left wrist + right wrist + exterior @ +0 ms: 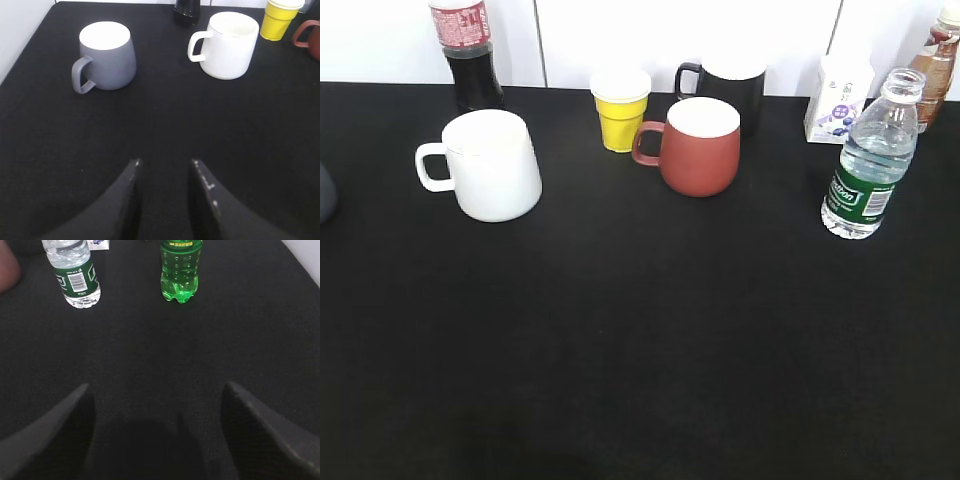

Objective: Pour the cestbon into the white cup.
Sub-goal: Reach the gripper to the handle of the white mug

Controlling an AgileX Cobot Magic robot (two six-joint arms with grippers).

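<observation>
A black counter point(640, 350) carries everything. At the far left of the left wrist view stands a grey mug point(106, 56), handle toward the camera's left. Next comes the white cup point(488, 164), upright on the counter's left half, its handle pointing left and its mouth open upward. Behind it, against the white wall, is a cola bottle point(466, 52) with a red label. Toward the middle stand a small yellow cup point(620, 108), then a red-brown mug point(696, 144) with a white inside, and a black mug point(728, 88) just behind that. Further right is a small white carton point(836, 98), and then the cestbon point(868, 158), upright on the right side, uncapped, about half full of water, well apart from the white cup. A brown bottle point(936, 62) shows at the right edge behind it. The right wrist view also shows a green bottle point(181, 269) standing beside the cestbon.

The left gripper point(165, 172) hovers well above bare counter in front of the grey mug and the white cup, jaws a narrow gap apart and holding nothing. The right gripper point(156, 402) hangs over bare counter short of the cestbon, jaws spread wide and empty.
</observation>
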